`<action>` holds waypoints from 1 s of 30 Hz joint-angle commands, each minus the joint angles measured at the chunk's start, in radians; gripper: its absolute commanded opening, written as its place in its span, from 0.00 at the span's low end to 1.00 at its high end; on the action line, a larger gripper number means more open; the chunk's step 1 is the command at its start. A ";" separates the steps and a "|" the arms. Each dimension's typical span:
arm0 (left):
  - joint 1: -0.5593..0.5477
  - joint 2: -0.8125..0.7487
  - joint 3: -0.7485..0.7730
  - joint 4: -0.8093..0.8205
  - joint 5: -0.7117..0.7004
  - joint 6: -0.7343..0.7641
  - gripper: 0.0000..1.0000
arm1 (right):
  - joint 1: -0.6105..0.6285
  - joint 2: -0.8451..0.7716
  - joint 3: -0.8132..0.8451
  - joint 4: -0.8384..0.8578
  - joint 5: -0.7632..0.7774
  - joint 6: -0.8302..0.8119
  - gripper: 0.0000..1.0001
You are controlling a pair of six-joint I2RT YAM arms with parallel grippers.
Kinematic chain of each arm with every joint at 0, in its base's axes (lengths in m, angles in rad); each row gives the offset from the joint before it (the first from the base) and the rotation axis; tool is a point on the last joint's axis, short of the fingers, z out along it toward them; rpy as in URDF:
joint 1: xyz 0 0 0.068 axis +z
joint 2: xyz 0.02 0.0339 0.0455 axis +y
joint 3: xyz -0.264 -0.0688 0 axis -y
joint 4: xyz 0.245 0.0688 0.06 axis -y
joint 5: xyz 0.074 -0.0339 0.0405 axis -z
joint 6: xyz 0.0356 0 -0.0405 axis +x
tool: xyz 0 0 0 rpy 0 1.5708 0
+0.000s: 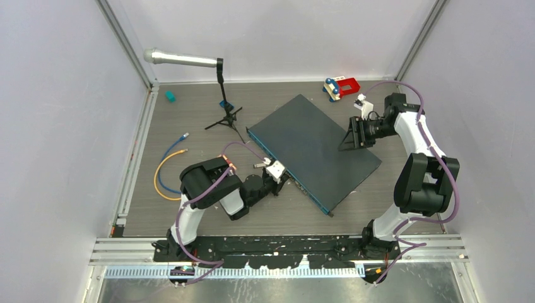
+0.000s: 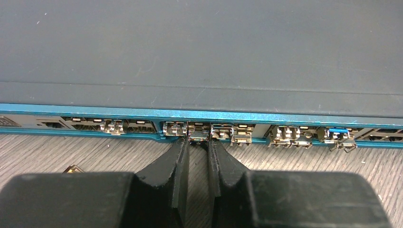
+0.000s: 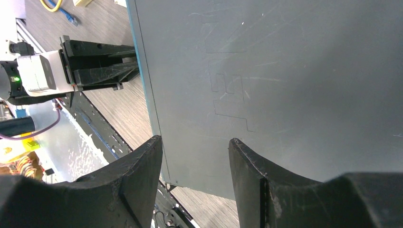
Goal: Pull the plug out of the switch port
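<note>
switch (image 1: pixel 315 145) front row was crowded: neighbouring connectors (image 2: pixel 173 128) sat just beside the plug (image 2: pixel 198 137) on both sides, leaving thin slots, each taken by a finger of the left claw (image 2: pixel 198 142). right claw (image 3: pixel 195 142) stood over the switch's far edge. open table (image 1: pixel 189 120) lay left, bounded by microphone stand (image 1: pixel 224 107) and cables (image 1: pixel 158 175). bare table also lay off the near right corner.

Left arm (image 1: pixel 205 189): white shell links, bulky black joint housings, black base.
Right arm (image 1: pixel 419 158): same white-and-black build.
Thin purple cables (image 1: pixel 243 144): looped along each arm.
Left gripper (image 2: pixel 198 142): matte black tapered fingers; white boxy wrist housing (image 3: pixel 40 71), small green light (image 3: pixel 16 79).
Right gripper (image 3: pixel 196 145): rough black curved fingers.
</note>
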 commanded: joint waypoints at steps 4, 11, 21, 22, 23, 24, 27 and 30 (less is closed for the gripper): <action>0.007 -0.078 0.000 -0.144 -0.024 0.046 0.00 | 0.006 -0.003 0.032 -0.011 -0.001 -0.010 0.58; 0.007 -0.202 0.011 -0.423 -0.023 0.000 0.00 | 0.009 -0.001 0.031 -0.008 0.002 -0.004 0.58; 0.008 -0.252 0.050 -0.619 -0.028 -0.044 0.00 | 0.013 0.004 0.032 -0.008 0.010 -0.002 0.58; 0.010 -0.257 0.058 -0.653 -0.023 -0.051 0.00 | 0.013 0.006 0.032 -0.008 0.009 -0.003 0.58; 0.010 -0.260 0.065 -0.686 -0.019 -0.055 0.00 | 0.013 0.006 0.032 -0.008 0.009 -0.002 0.58; 0.010 -0.262 0.076 -0.716 -0.018 -0.062 0.00 | 0.014 0.007 0.032 -0.008 0.010 -0.001 0.58; 0.015 -0.263 0.105 -0.798 0.001 -0.086 0.00 | 0.015 0.009 0.032 -0.007 0.013 -0.002 0.59; 0.016 -0.258 0.125 -0.838 0.020 -0.094 0.00 | 0.017 0.009 0.031 -0.007 0.015 -0.002 0.58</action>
